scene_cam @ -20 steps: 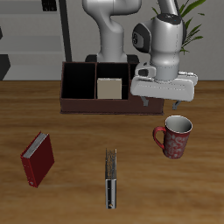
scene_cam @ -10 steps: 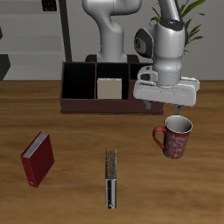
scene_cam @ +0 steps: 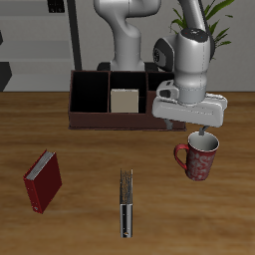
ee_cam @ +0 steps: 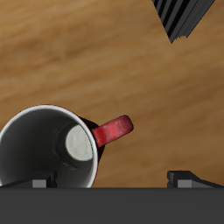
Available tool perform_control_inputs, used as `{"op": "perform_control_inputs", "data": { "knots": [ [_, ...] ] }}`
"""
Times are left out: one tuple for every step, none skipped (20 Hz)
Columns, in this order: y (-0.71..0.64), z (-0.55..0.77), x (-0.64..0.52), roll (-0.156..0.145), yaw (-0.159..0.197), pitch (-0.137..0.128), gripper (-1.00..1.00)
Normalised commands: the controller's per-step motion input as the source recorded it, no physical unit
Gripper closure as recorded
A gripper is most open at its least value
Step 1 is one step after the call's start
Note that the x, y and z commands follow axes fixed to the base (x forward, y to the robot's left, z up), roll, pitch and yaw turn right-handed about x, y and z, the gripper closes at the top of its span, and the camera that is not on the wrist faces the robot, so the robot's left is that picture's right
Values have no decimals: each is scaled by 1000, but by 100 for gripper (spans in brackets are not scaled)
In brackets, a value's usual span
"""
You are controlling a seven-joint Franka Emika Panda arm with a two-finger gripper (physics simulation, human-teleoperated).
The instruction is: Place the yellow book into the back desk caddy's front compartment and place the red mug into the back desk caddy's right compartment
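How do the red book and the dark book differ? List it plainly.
The red book stands upright with its red cover facing the camera; the dark book stands on edge, showing only a thin spine and page edges. The red book sits nearer the table's side edge; the dark book sits near the middle, closer to the front edge. Both rest on the table, apart from the back desk caddy.

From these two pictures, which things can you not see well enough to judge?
- Pincer opening: in the exterior view the wide hand body hides most of the fingers; in the wrist view only stubs show at the edge.
- Red mug: the wrist view's edge cuts off part of its rim.
- Back desk caddy, end section nearest the mug: the robot's hand covers it.
- Yellow book: only its cover's upper part shows above the caddy wall.
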Motion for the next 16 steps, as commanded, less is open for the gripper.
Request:
{"op": "perform_control_inputs", "data": {
  "knots": [
    [-24, -26, -1, -9, 23, -10, -100],
    [-107, -214, 99, -49, -36, 33, -100],
    [-71, -167, 52, -11, -33, 30, -100],
    [-74, -250, 53, 8, -6, 39, -100],
    [-20, -242, -30, -19, 6, 28, -100],
    [1, -170, -28, 18, -5, 13, -100],
    [-32, 12, -56, 0, 0, 0, -100],
    [95, -488, -118, 26, -29, 70, -100],
    [-12, 10, -23, 0, 0, 0, -100],
    [136, -256, -168, 53, 16, 28, -100],
    [-19, 21, -24, 0, 0, 0, -100],
    [54, -123, -85, 20, -13, 33, -100],
    [75, -141, -73, 20, -7, 22, -100],
    [6, -53, -76, 9, 3, 1, -100],
    [78, -152, -70, 27, -11, 37, -100],
    [82, -147, -21, 23, -3, 33, -100]
  ]
}}
